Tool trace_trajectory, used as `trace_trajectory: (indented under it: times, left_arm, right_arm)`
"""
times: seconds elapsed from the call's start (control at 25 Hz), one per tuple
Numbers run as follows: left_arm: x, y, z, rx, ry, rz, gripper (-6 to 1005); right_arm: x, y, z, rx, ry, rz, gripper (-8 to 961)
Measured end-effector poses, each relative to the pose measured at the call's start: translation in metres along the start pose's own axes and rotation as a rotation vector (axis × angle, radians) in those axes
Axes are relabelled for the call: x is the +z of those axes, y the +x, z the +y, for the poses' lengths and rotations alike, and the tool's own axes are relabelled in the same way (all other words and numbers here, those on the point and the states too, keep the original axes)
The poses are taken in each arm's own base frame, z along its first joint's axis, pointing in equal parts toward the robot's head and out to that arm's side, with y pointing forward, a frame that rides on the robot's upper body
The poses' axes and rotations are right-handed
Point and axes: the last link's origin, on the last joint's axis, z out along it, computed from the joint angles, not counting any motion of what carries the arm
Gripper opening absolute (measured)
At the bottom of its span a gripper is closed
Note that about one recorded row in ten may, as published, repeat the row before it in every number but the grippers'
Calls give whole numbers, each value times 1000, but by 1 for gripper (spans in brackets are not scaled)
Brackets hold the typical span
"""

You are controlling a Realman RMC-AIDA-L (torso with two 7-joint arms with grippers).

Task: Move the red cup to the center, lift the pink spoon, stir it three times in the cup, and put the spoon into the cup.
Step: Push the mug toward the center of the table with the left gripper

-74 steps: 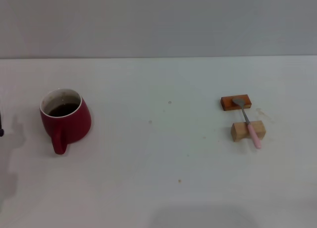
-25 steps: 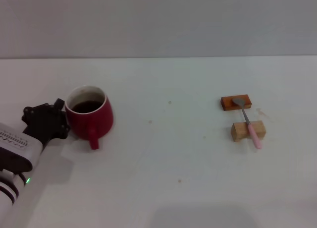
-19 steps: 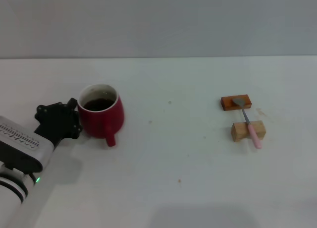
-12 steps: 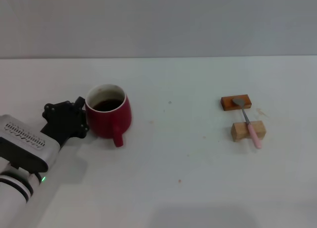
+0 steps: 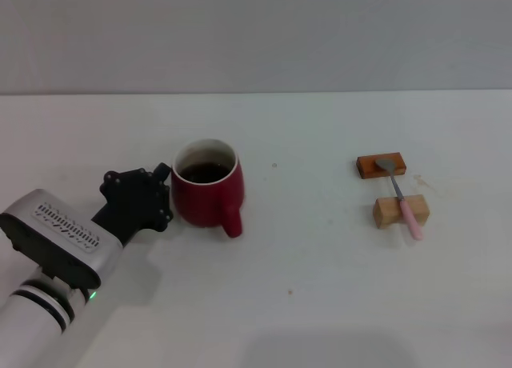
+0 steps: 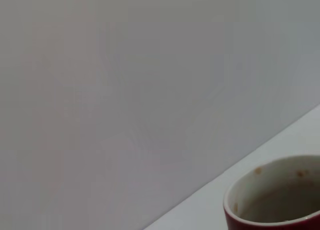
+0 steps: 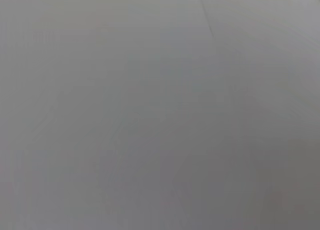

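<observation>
Pushing the red cup (image 5: 207,191) toward the table (image 5: 320,304) middle with my left hand (image 5: 138,201) against its side; finger state I cannot tell; cup left of middle; pink spoon (image 5: 401,198) near right edge; next, push farther right.

A glossy, glazed-looking red cup (image 5: 207,194) with a smooth off-white inner wall, faintly speckled near the rim, holds dark liquid and stands on a matt white tabletop (image 5: 320,288) marked with a few tiny brown specks. Pressed against the cup is the left gripper (image 5: 152,198), matt black and plastic-looking, on an arm with a smooth silver-grey casing. The pink spoon (image 5: 400,198) has a dull grey metal bowl and neck and a smooth pale pink handle, and lies across an orange-brown block (image 5: 381,166) and a paler tan block (image 5: 400,211), both with the look of wood.
</observation>
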Motion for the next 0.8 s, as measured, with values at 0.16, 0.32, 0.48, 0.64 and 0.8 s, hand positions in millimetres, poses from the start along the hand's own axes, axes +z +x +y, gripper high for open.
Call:
trace_trajectory:
  times: [0.16, 0.32, 0.48, 0.64, 0.8]
  left_arm:
    - [1, 2, 4, 2, -17, 7, -2]
    - [2, 5, 10, -2, -35, 15, -2]
    - [3, 8, 15, -2, -58, 24, -1]
    - [4, 10, 19, -3, -68, 31, -1]
    - [4, 11, 21, -6, -75, 35, -1]
  right_arm:
    - [0, 0, 0, 1, -1, 2, 696]
    - [0, 0, 0, 1, -1, 2, 696]
    - [0, 1, 0, 1, 0, 4, 696]
    - [0, 1, 0, 0, 1, 5, 696]
    - [0, 1, 0, 0, 1, 5, 696]
